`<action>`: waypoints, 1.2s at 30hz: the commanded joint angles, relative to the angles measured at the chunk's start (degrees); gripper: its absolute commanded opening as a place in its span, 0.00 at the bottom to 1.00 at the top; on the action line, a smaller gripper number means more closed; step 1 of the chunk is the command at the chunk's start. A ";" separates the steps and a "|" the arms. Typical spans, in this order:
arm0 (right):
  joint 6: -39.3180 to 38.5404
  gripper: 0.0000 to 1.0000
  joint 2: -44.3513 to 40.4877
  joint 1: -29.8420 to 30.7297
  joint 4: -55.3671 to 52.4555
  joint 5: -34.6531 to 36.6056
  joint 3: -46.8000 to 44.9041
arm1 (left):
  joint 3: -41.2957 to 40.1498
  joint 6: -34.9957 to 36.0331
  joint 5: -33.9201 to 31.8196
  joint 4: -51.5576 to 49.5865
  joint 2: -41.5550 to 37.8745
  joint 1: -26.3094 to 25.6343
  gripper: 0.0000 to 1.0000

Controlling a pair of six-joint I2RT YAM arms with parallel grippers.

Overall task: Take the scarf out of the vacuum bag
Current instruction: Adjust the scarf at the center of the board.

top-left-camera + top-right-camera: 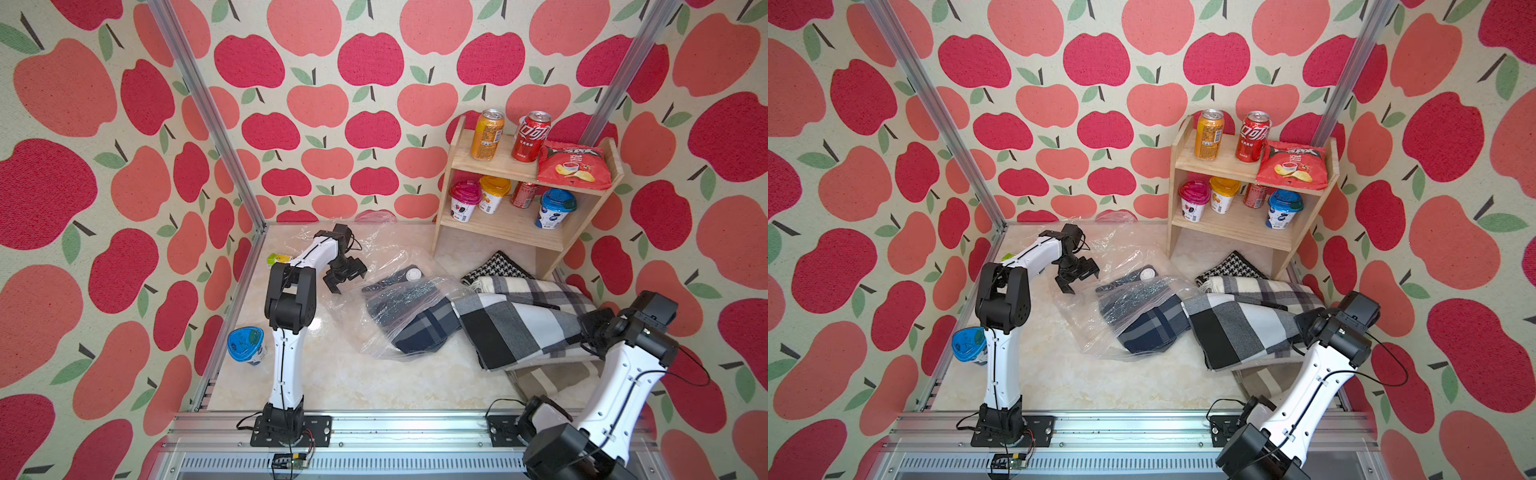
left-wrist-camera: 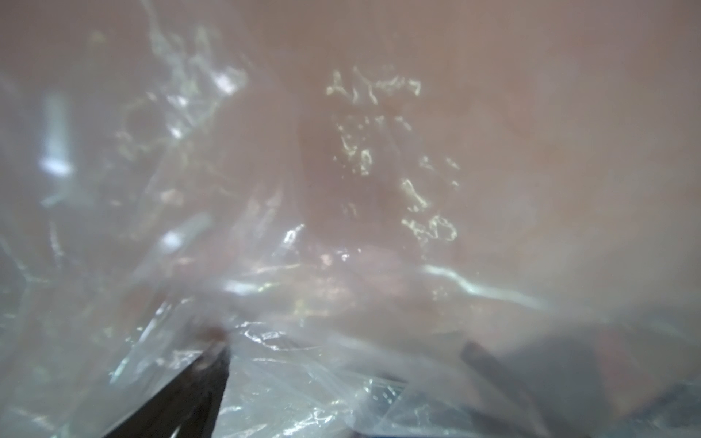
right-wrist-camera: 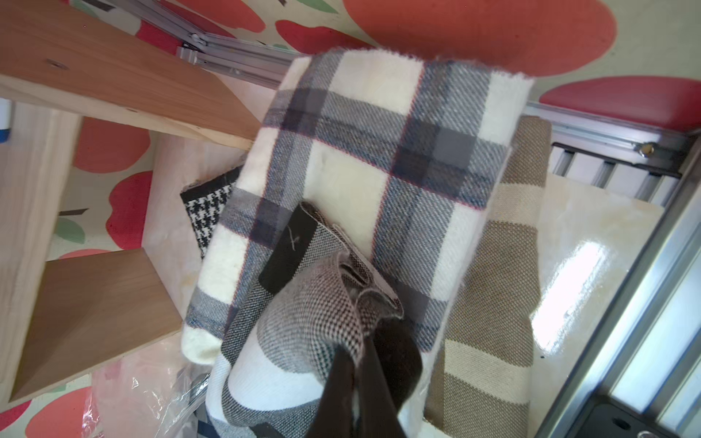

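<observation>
Your right pincer [image 3: 363, 343] is clamped on a bunched fold of the black, white and grey check scarf [image 1: 515, 324]. The scarf stretches across the tabletop [image 1: 353, 382] at 3 o'clock of the vacuum bag [image 1: 349, 318], with one end touching the bag's mouth. A navy plaid scarf [image 1: 419, 326] lies inside the bag. Your left pincer [image 1: 347, 282] hangs at the bag's 10 o'clock corner, jaws apart.

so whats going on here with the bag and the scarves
The right tool is shut on a grey, black and white check scarf, which lies beside the vacuum bag on the right arm's side. The left tool hangs open above the bag's far side, holding nothing. A navy plaid scarf is still inside the plastic.
</observation>
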 commanded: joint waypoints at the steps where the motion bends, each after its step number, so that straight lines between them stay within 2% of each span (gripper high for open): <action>1: 6.34 0.00 -1.54 -0.15 -4.39 2.20 -2.75 | -3.42 1.38 -0.69 -0.12 4.62 0.57 0.98; 2: 6.94 0.00 -1.72 -0.13 -4.63 2.57 -3.55 | -3.34 1.38 -0.70 -0.12 4.71 0.65 0.98; 3: 7.52 0.10 -1.74 -0.13 -5.03 2.95 -3.92 | -3.33 1.38 -0.65 -0.11 4.73 0.64 0.98; 5: 6.57 0.66 -2.15 -0.16 -5.07 2.05 -3.61 | -3.33 1.38 -0.60 -0.12 4.81 0.62 0.98; 6: 5.93 0.88 -2.81 -0.17 -4.42 0.91 -3.34 | -3.33 1.38 -0.65 -0.14 4.85 0.67 0.98; 7: 5.51 1.00 -4.02 -0.14 -3.45 -0.36 -3.13 | -3.41 1.43 -0.77 -0.12 4.80 0.59 0.98; 11: 5.24 1.00 -5.62 -0.06 -1.54 -1.09 -0.99 | -3.41 1.38 -0.72 -0.09 4.97 0.59 0.98; 13: 5.24 1.00 -5.23 -0.06 1.97 -4.87 -1.57 | -3.42 1.38 -0.73 0.02 5.02 0.55 0.98; 17: 10.86 1.00 -3.87 0.17 8.27 -9.14 -2.77 | -3.35 1.38 -0.87 -0.20 5.09 0.52 0.98; 20: 15.32 1.00 1.37 0.21 8.19 -11.34 -1.83 | -3.17 1.43 -0.95 -0.42 5.01 0.54 0.98; 22: 17.44 1.00 4.57 0.41 5.39 -9.76 -0.58 | -3.02 1.47 -0.96 -0.49 4.89 0.65 0.98; 24: 22.58 1.00 6.71 2.48 0.36 -1.93 1.23 | -3.07 1.47 -0.97 -0.47 4.89 0.65 0.98; 31: 33.66 1.00 10.44 3.76 -2.49 0.77 2.61 | -2.79 1.19 0.36 -0.03 5.59 0.57 0.98; 36: 36.32 1.00 16.14 5.41 -1.88 0.80 6.06 | -2.98 1.40 0.45 0.23 5.51 0.67 0.98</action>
